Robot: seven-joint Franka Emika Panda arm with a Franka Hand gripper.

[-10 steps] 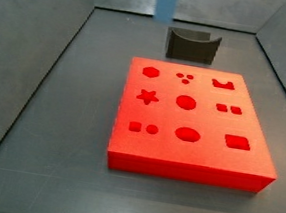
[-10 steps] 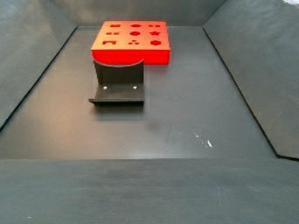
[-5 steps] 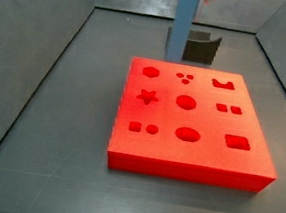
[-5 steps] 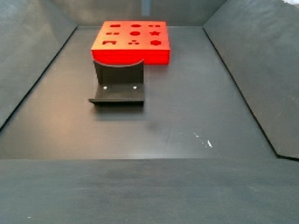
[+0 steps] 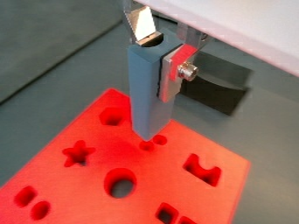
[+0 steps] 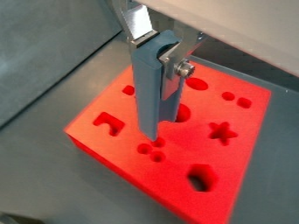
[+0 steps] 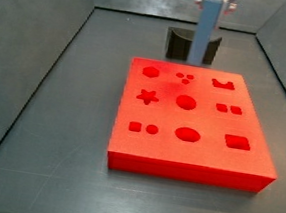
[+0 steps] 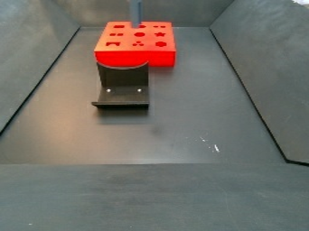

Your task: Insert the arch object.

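My gripper [image 5: 162,52] is shut on the arch object [image 5: 149,96], a tall blue-grey block with a curved notch in its upper end, held upright. It also shows in a wrist view [image 6: 149,96] and in both side views [image 7: 205,37] [image 8: 136,11]. It hangs above the far part of the red block [image 7: 189,136] with shaped holes, over the small round holes [image 6: 149,150]. The arch-shaped hole [image 7: 223,84] is apart from the piece in both wrist views [image 5: 202,168] [image 6: 107,122]. The silver fingers [image 6: 176,66] clamp the piece's upper end.
The fixture [image 8: 122,86] stands on the dark floor next to the red block [image 8: 136,43], and shows behind the piece in a side view [image 7: 182,46] and a wrist view [image 5: 222,86]. Grey walls [image 7: 63,26] ring the floor.
The gripper with the arch object has moved to the right and a little lower over the red block's far edge. It has come into the top of a side view.
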